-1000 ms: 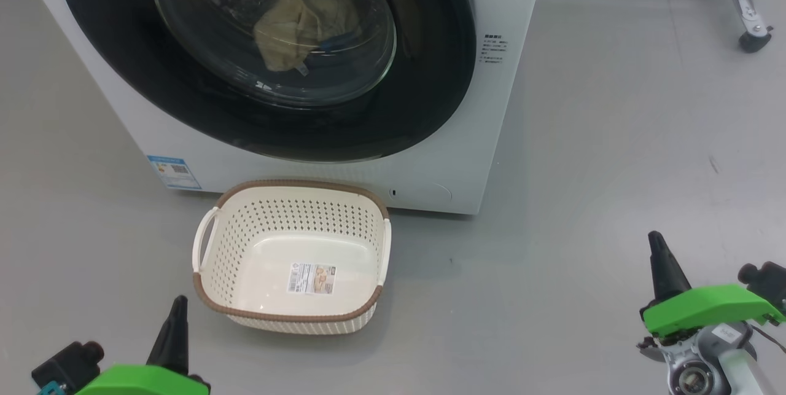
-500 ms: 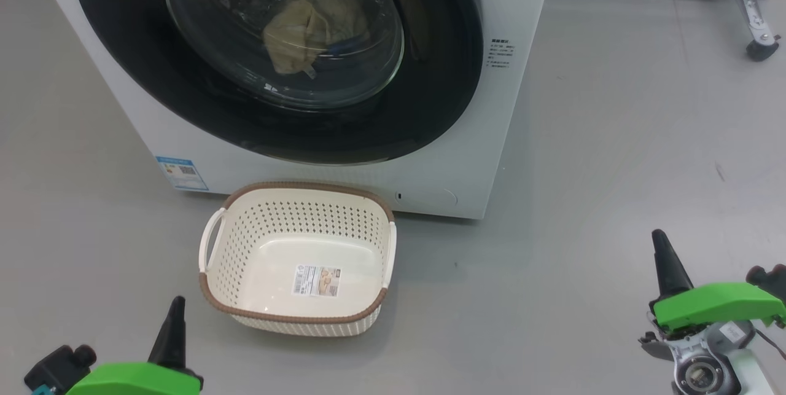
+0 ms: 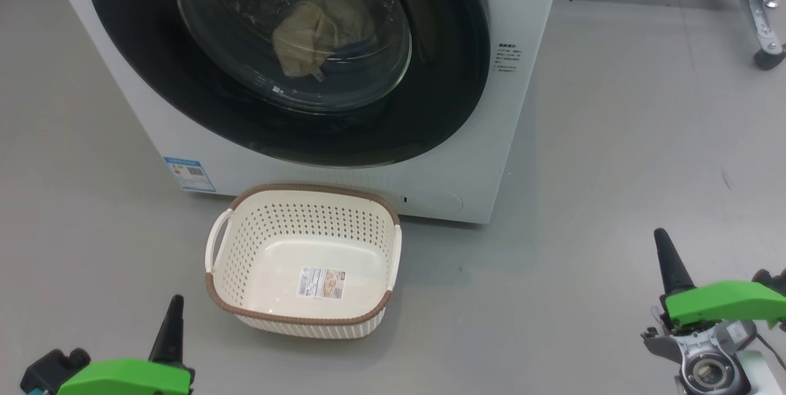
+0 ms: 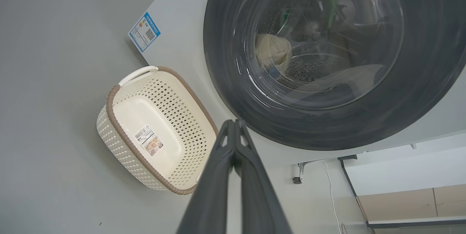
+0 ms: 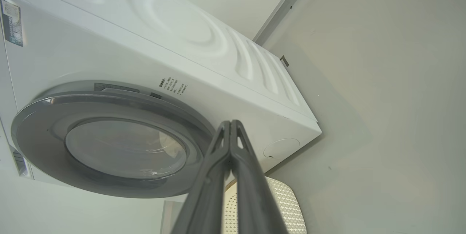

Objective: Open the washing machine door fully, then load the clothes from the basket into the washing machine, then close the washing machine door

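Note:
The white washing machine stands ahead with its black-rimmed washing machine door shut against the front. Through the glass, pale yellow clothes lie inside the drum. On the floor before the machine sits the cream basket, with nothing in it but a label on its bottom. My left gripper is shut, low and left of the basket. At the lower right, my right gripper is shut too, holding nothing. The left wrist view shows the door, clothes and basket beyond my shut left gripper.
Grey floor spreads around the machine. A metal frame leg with a caster stands at the far right by the wall. A blue sticker marks the machine's lower left front. In the right wrist view my right gripper points at the machine's front corner.
The head camera has shifted, so machine and basket sit slightly further right and lower in view. Both grippers stay shut and have barely moved.

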Controlling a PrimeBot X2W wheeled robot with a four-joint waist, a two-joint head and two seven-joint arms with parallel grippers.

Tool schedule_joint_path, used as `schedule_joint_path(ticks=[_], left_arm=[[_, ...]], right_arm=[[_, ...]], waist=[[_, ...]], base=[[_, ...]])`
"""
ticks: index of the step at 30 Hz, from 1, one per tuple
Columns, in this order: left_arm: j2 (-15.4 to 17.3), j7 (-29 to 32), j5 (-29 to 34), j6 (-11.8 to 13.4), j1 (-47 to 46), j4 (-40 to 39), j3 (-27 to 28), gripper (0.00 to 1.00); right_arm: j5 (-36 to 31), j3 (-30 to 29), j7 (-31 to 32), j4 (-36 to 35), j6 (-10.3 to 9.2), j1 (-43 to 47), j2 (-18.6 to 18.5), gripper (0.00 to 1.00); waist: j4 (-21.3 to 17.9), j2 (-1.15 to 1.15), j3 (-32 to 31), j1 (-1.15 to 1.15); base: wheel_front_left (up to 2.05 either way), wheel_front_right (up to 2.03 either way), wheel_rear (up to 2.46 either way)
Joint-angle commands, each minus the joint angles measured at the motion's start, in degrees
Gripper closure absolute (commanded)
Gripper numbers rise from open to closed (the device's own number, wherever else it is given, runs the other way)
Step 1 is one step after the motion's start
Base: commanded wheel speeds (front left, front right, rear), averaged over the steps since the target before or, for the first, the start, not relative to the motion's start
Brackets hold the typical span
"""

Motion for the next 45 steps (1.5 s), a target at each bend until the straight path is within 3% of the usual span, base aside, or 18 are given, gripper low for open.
schedule_joint_path(ticks=[1,45], left_arm=[[0.3,0.6,-1.6,0.0,-3.0,-2.1,2.1,1.0],[-3.6,8.1,-23.8,0.0,-3.8,-3.1,8.5,1.0]], right_arm=[[1.7,0.0,0.5,-2.5,-0.1,-1.6,-0.3,1.0],[23.7,-4.0,8.0,-5.6,-0.15,-0.8,1.5,1.0]], waist=[[0.1,0.0,-0.1,0.0],[2.7,0.0,-2.0,0.0]], base=[[0.0,0.0,0.0],[0.0,0.0,0.0]])
